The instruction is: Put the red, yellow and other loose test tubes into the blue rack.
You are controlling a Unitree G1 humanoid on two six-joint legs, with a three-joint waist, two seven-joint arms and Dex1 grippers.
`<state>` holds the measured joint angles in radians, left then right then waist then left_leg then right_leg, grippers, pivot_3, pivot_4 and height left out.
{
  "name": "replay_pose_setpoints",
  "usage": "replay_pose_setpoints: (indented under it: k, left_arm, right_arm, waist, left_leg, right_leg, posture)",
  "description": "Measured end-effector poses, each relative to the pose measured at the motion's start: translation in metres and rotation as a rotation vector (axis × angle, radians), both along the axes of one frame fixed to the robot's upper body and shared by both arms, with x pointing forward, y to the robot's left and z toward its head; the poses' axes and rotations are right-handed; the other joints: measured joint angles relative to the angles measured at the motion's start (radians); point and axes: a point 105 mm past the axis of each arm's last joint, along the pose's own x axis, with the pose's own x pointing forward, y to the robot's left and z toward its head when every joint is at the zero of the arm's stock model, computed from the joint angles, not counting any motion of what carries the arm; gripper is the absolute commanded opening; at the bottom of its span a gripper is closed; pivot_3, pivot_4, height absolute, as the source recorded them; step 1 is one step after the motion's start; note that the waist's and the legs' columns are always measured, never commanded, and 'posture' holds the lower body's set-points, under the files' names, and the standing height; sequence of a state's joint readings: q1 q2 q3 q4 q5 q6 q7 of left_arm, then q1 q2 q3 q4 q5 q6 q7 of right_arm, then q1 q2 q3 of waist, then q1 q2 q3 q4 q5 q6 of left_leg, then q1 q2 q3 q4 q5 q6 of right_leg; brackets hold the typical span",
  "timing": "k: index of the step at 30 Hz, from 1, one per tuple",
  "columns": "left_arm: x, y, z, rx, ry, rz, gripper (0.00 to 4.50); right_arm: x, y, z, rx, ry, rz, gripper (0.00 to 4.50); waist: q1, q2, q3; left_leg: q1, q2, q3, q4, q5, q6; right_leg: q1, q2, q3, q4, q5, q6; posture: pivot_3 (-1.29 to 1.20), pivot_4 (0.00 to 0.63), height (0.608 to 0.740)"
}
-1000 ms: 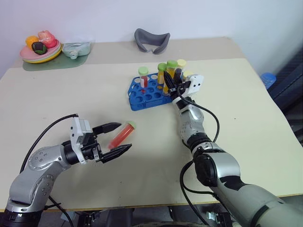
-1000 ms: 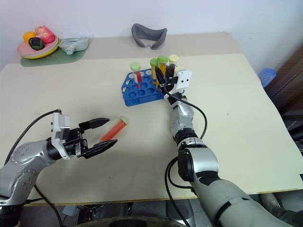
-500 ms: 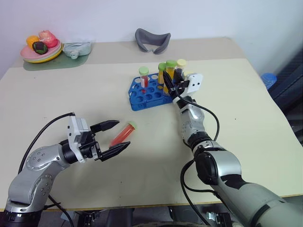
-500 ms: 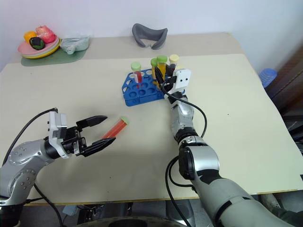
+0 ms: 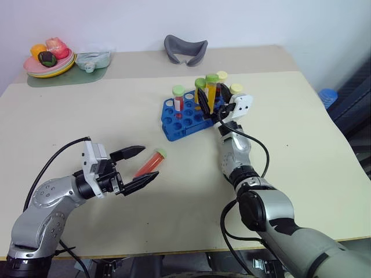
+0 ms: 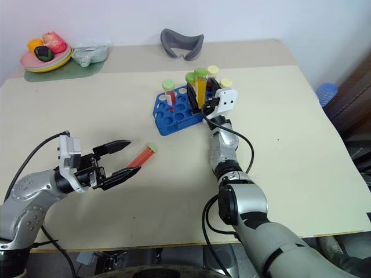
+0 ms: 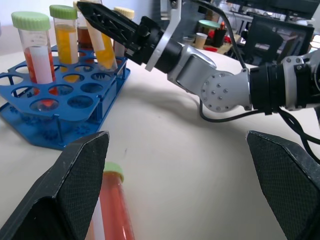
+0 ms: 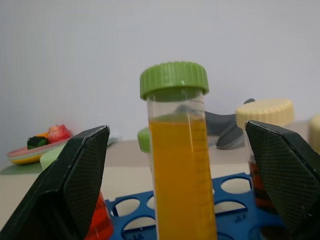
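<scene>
Room for moving is wide on the beige table (image 5: 87, 116): you have bare surface around the left gripper (image 5: 141, 166), and the blue rack (image 5: 185, 119) stands well away from the edges. The red tube (image 5: 149, 164) lies flat below the left jaws, which are spread and not touching it. The right gripper (image 5: 210, 104) has its jaws spread around the upright yellow tube (image 8: 180, 165) in the rack.

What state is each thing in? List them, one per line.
Yellow tube: upright in the rack, released.
Red tube: lying on the table, loose, capped.
Rack: holding several tubes, some holes free.
Right gripper: fingers open around the yellow tube.
Left gripper: fingers open above the red tube.
</scene>
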<state>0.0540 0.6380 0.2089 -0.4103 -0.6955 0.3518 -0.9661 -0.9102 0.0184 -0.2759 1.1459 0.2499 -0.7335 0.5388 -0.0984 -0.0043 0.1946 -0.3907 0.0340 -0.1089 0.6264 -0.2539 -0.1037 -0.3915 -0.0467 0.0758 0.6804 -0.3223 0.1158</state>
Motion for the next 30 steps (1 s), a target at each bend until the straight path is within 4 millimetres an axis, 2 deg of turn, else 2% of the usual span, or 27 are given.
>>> replay_pose_setpoints:
  k: [5, 12, 18, 30]
  left_arm:
    - [0.002, 0.001, 0.000, 0.003, -0.011, -0.004, 4.50]
    - [0.002, 0.000, -0.003, -0.005, -0.001, -0.006, 4.50]
    - [0.003, -0.002, -0.004, -0.007, 0.005, -0.011, 4.50]
    - [0.004, -0.002, -0.005, -0.019, 0.004, 0.001, 4.50]
  right_arm:
    - [0.001, -0.003, -0.001, -0.047, 0.023, -0.041, 4.45]
    - [-0.014, -0.010, -0.002, -0.177, 0.098, -0.046, 4.45]
    - [-0.015, -0.023, 0.016, -0.260, 0.179, -0.100, 4.45]
    - [-0.012, -0.022, 0.014, -0.375, 0.376, -0.074, 4.45]
  waist:
    - [0.001, 0.000, 0.000]
    - [0.003, 0.000, 0.000]
    - [0.004, 0.000, 0.000]
    - [0.004, 0.000, 0.000]
  left_leg:
    - [0.000, 0.000, 0.000, 0.000, 0.000, 0.000]
    - [-0.001, 0.000, 0.000, 0.000, 0.000, 0.000]
    - [-0.001, 0.000, 0.000, 0.000, 0.000, 0.000]
    - [-0.001, 0.000, 0.000, 0.000, 0.000, 0.000]
  right_leg:
    - [0.000, 0.000, 0.000, 0.000, 0.000, 0.000]
    - [0.000, 0.000, 0.000, 0.000, 0.000, 0.000]
    - [-0.001, 0.000, 0.000, 0.000, 0.000, 0.000]
    - [-0.001, 0.000, 0.000, 0.000, 0.000, 0.000]
  posture:
    - [0.00, 0.150, 0.740]
    - [0.00, 0.150, 0.740]
    - [0.00, 0.150, 0.740]
    - [0.00, 0.150, 0.740]
